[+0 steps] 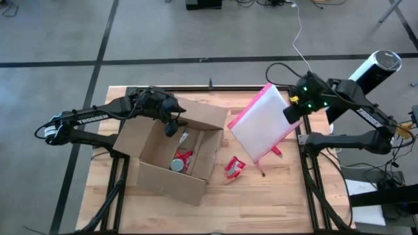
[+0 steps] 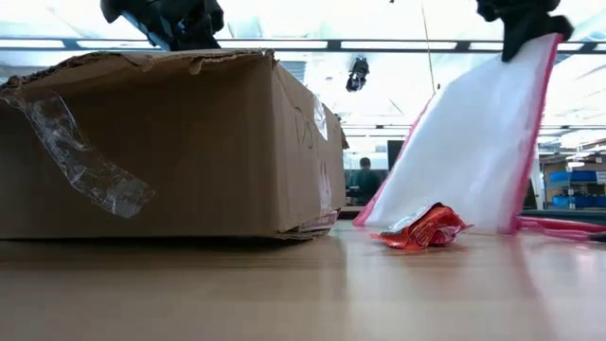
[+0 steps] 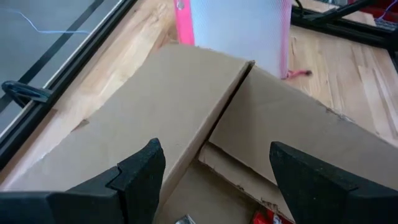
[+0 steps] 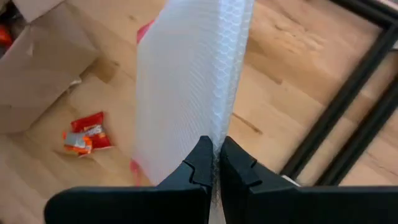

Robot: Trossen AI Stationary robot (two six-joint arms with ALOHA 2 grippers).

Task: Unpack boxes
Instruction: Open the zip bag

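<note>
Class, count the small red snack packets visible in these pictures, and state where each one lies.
2, possibly more hidden. One small red crinkled foil snack packet lies on the wooden table between the brown corrugated cardboard box and the pink-edged translucent pouch; another red packet lies inside the box beside a can-like item.

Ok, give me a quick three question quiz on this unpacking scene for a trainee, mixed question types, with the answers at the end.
1. True or false: the right gripper has its fingers shut on the pink-edged pouch.
2. Where is the left gripper? A) over the open cardboard box B) on the bare table C) beside the pouch
3. What lies on the table between box and pouch?

Key: 1 true. 2 A, fingers open. 3 a small red packet.
</note>
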